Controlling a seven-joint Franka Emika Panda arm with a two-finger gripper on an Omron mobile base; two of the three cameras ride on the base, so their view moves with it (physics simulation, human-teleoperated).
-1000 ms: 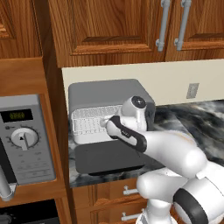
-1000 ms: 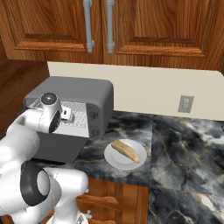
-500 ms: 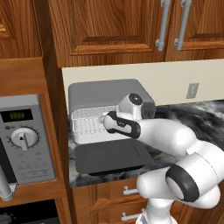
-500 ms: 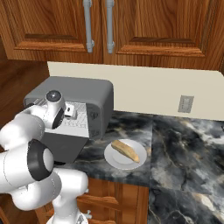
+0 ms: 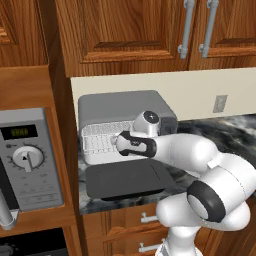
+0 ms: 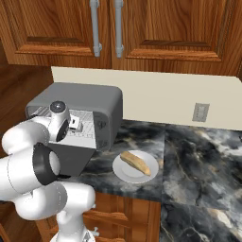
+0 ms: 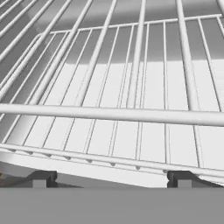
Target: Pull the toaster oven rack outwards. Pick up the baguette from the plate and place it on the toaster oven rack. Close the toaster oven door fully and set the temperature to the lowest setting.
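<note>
We've moved in on the toaster oven rack (image 7: 131,114), jaws wide at its front wire; pull comes next.

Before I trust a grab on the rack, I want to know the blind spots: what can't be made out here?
- Claw contact with the toaster oven rack: hand view cuts the fingertips at the bottom; in both base views the hand hides them.
- Toaster oven knobs: left base view, behind the arm; right base view, too small for settings.
- Toaster oven door: right base view, largely behind the arm.
- Microwave: cut by the left edge.
</note>
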